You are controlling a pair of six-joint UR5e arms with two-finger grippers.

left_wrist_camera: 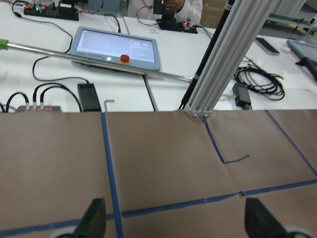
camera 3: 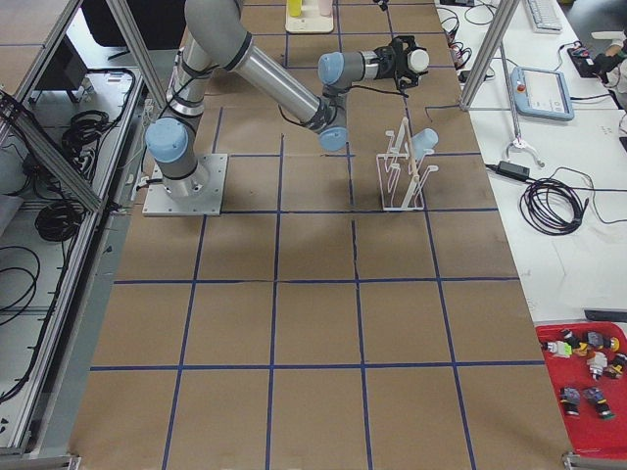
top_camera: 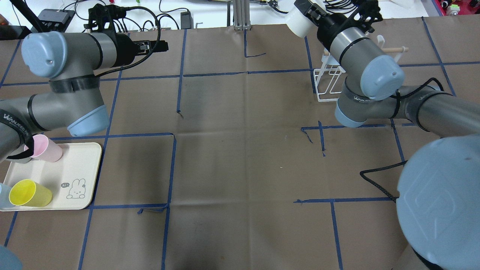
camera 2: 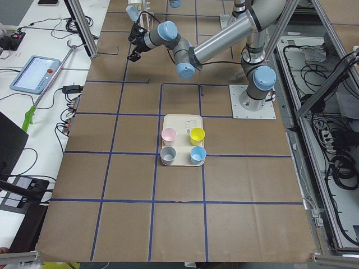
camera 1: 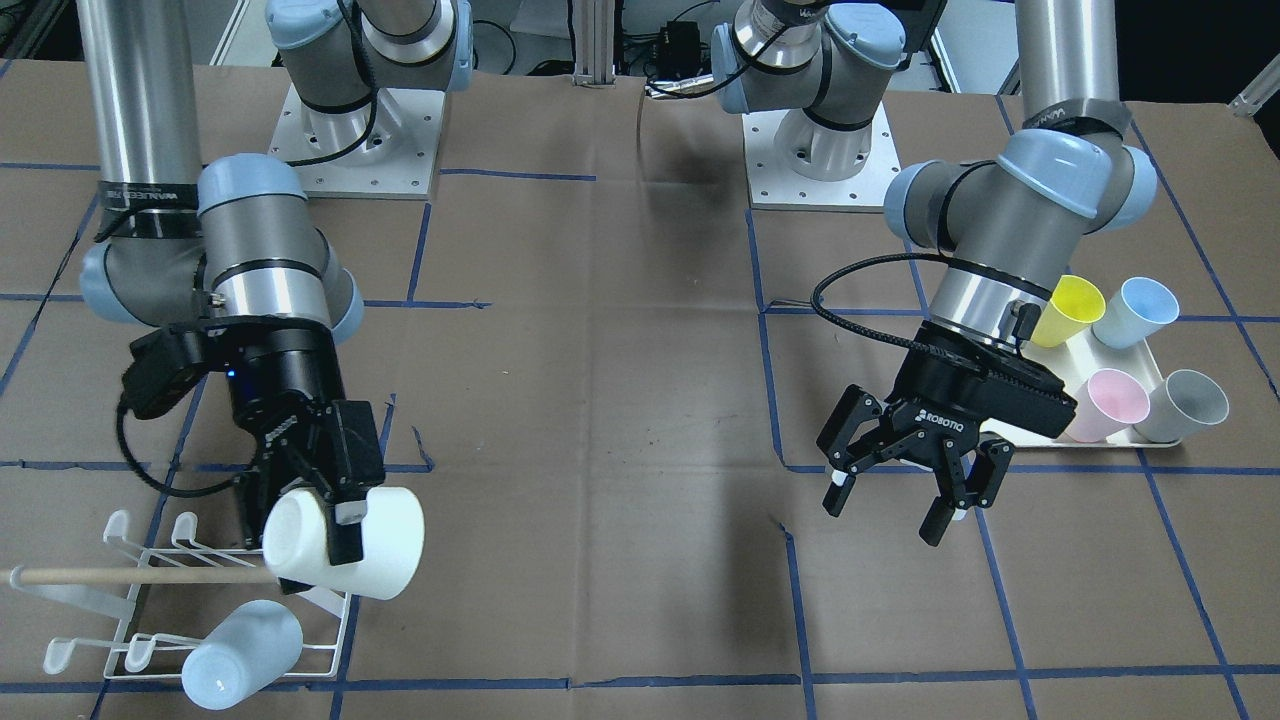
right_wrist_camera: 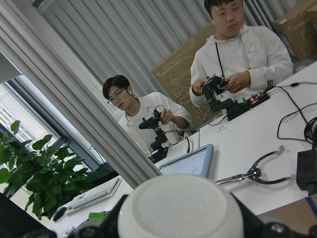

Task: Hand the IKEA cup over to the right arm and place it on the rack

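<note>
Exterior front-facing view: gripping the white cup point(camera 1: 385, 550) sideways in the right gripper point(camera 1: 312, 522), jaws clamped across its wall, near the rack point(camera 1: 183, 527) and its wooden dowel point(camera 1: 140, 575); hanging the left gripper point(camera 1: 885, 512) over the worktop point(camera 1: 640, 400), jaws apart, beside the tray point(top_camera: 56, 168).

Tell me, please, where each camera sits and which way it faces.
Front-facing: opposite, facing the robot; both arms.
Overhead: behind it, looking forward and down; both arms.
Exterior left: beyond the robot's left; left arm near.
Exterior right: beyond its right; right arm near.
Left wrist: past open left gripper, toward desk.
Right wrist: over held white cup, toward operators.
Shared: rack, front-facing and overhead.
</note>
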